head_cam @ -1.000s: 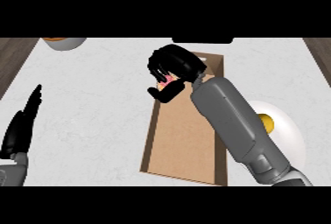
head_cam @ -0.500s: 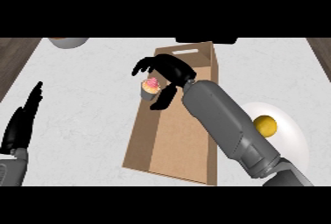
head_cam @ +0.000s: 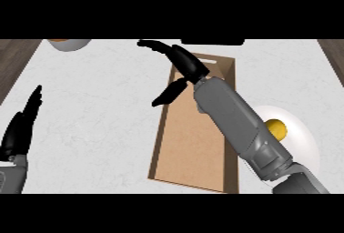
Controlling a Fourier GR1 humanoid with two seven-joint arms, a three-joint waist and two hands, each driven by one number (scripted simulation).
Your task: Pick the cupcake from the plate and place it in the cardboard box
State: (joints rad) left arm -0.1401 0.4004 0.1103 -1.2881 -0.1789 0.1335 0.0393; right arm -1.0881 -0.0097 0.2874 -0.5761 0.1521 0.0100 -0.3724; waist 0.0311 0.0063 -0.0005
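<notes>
My right hand is stretched over the far end of the cardboard box, fingers spread straight and apart, thumb hanging down to the left, holding nothing; its grey forearm crosses the box's right wall from the near right; I cannot see the cupcake from here, the arm and hand cover part of the box's inside; white plate sits right of the box, a yellow item on it, touching the arm's edge in view; left hand rests at the left edge, fingers straight and up; a bowl at far left.
</notes>
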